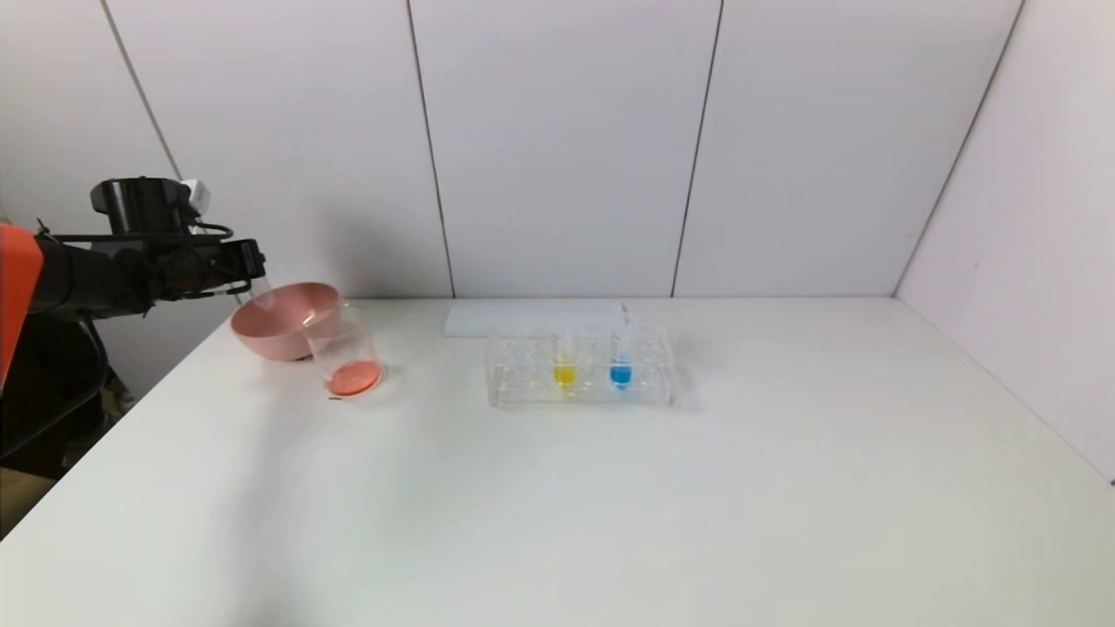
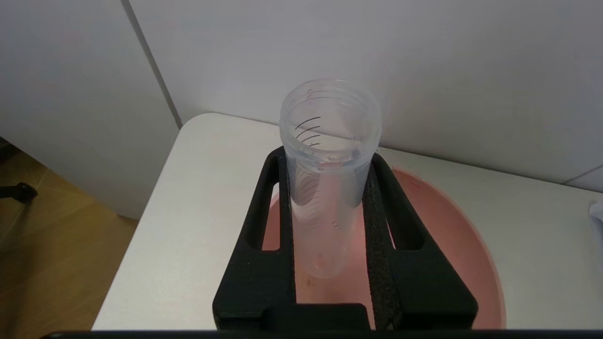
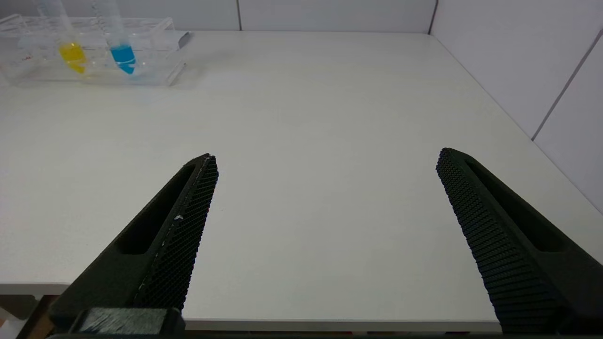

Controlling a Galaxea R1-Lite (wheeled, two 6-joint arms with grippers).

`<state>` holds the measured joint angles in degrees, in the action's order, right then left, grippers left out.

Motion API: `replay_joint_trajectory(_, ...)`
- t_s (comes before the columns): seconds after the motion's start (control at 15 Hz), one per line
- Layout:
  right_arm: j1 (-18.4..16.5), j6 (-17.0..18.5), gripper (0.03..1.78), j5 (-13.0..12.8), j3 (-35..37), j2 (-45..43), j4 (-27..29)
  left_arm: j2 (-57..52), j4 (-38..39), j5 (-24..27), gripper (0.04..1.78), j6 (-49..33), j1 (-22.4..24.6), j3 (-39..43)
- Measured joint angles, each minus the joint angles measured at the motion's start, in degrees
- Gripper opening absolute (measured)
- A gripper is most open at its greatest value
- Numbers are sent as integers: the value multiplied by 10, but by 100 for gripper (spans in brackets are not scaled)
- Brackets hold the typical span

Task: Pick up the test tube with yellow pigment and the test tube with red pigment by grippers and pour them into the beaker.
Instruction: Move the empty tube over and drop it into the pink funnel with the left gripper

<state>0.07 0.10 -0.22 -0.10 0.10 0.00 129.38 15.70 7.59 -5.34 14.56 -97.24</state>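
My left gripper [image 1: 248,261] is shut on the test tube with red pigment [image 2: 330,188], held above the pink bowl. The tube is nearly empty, with only faint red traces inside; in the head view it [image 1: 261,296] hangs below the jaws. The beaker [image 1: 344,348] stands on the table beside the bowl with red-orange liquid in its bottom. The test tube with yellow pigment [image 1: 564,370] stands upright in the clear rack [image 1: 523,383]; it also shows in the right wrist view [image 3: 70,49]. My right gripper [image 3: 325,160] is open and empty, low over the table's near edge.
The pink bowl [image 1: 261,335] sits at the table's far left, just behind the beaker; it lies under the jaws in the left wrist view [image 2: 461,245]. A blue-liquid tube [image 1: 620,370] stands next to the yellow one. A flat white sheet [image 1: 531,318] lies behind the rack.
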Motion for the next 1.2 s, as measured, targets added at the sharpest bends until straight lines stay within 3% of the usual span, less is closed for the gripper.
replay_joint_trajectory(1.2,0,0,170,0,0,0,0,31,1,1,44,8,8,3)
